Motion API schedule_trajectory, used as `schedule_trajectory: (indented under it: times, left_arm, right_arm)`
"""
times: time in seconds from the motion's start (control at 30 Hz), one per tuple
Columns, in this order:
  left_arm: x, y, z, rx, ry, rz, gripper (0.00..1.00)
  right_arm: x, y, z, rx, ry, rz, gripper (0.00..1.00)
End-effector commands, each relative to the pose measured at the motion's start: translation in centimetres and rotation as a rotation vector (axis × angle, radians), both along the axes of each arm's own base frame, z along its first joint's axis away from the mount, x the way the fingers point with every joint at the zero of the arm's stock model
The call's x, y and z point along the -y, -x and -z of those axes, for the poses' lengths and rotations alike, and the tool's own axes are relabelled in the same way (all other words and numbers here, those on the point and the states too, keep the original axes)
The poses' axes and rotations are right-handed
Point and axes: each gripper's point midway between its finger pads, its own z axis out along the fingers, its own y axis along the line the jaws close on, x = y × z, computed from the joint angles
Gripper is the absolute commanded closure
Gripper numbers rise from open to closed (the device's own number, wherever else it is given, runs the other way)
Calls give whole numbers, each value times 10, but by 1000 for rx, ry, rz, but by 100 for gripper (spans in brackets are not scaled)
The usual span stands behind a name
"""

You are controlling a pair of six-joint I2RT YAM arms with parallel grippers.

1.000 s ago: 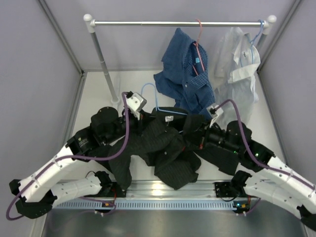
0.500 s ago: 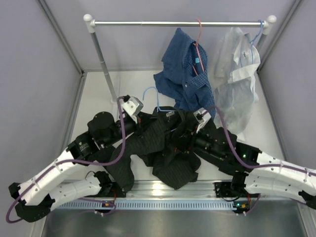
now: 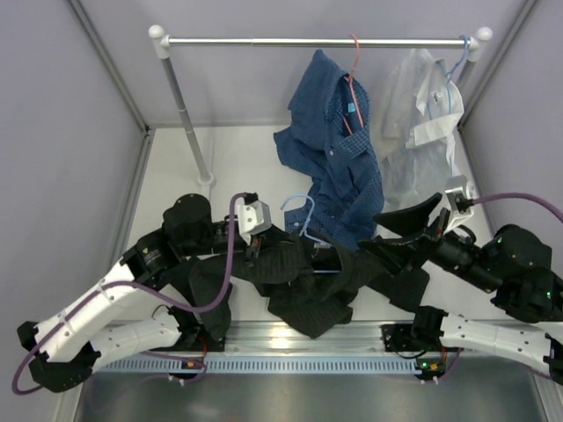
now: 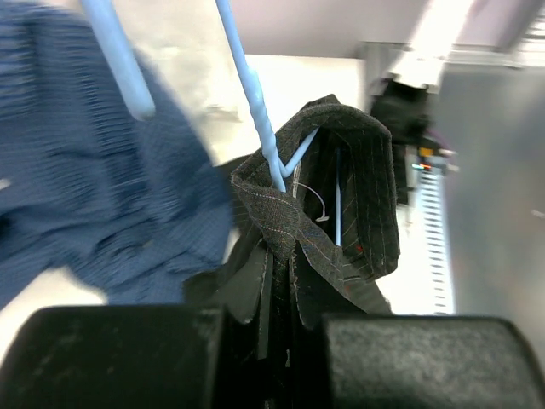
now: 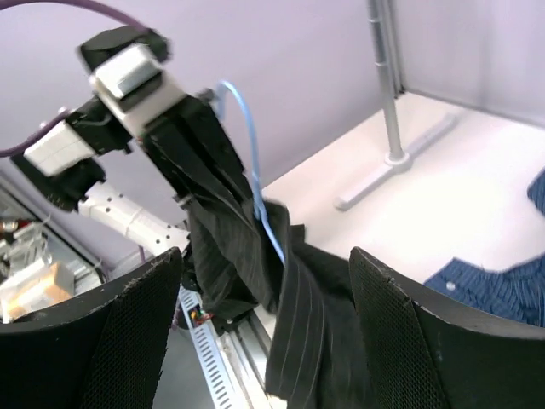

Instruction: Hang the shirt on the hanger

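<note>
Left gripper (image 3: 253, 239) is pinched down narrow on a bunched fold of the shirt (image 3: 303, 290), at the collar end. In the left wrist view the cloth sits squeezed in the thin gap between the two pads (image 4: 111, 358), and the collar (image 4: 358, 196) stands open just above them.

The hanger (image 3: 299, 204) is threaded into that collar opening. Its neck wire (image 4: 255, 102) drops into the fold right above the gripper, and one arm of the wire shows inside the collar. The hook sticks up out of the shirt toward the far edge and overlaps the hem of the blue shirt (image 3: 339, 149).

The shirt is held up above mid-tabletop along the near edge, stretched between the two arms. A clump hangs down over the near edge at centre, and another part trails under the left arm.

Right gripper (image 3: 398, 236) is spread wide, on the right side of the shirt and pointing at the left gripper. In the right wrist view dark cloth (image 5: 234, 247) hangs between its fingers (image 5: 128, 341). Cannot tell whether either finger touches it; nothing is pinched. The hanger wire (image 5: 247, 162) shows against the cloth ahead.

Blue shirt and white shirt (image 3: 422, 132) hang from the rail (image 3: 264, 40) at the far right. The bare tabletop (image 3: 237, 158) shows at the far left around the rail post.
</note>
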Motion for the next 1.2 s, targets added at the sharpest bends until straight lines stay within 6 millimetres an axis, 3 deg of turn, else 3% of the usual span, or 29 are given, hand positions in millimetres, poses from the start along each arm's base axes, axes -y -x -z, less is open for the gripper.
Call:
schedule_trajectory:
  times: [0.0,0.2,0.33,0.4,0.6,0.7,0.73,0.8,0.83,0.87,0.9,1.03,1.1,1.17]
  left_arm:
    - [21,40,-19,-33,35,290,100]
    - [33,56,-21,-93,28,446,100]
    - [35,58,-18,-112,21,474,100]
    - [35,60,-16,-113,20,485,100]
    - [31,65,-13,-104,21,502,100]
    - [32,67,-12,-114,17,520,100]
    - [32,67,-12,-115,18,521,100]
    - [32,64,-13,-110,19,500,100]
    - [34,56,-12,-105,15,453,90]
    - [32,52,-16,-89,22,420,42]
    - [31,47,-19,-77,26,378,2]
    - [4,6,-49,12,99,30,2]
    - [-38,-16,-79,66,214,-237,2]
    - [-79,-17,-100,123,355,-385,2]
  right_arm:
    - [-30,12,16,78,196,-147,23]
    - [-78,18,12,128,231,-304,26]
    - [-93,23,10,144,202,-358,40]
    - [-97,26,10,153,180,-382,52]
    - [-97,34,11,170,144,-417,65]
    - [-94,37,9,180,123,-425,82]
    - [-94,36,8,181,119,-422,97]
    - [-92,33,6,182,115,-400,100]
    - [-91,32,5,183,111,-388,100]
    - [-88,28,3,185,108,-359,100]
    - [-86,25,1,188,106,-340,100]
    - [-68,9,-2,176,135,-220,100]
    - [-50,-8,1,151,177,-97,100]
    - [-37,-14,-2,144,185,-38,100]
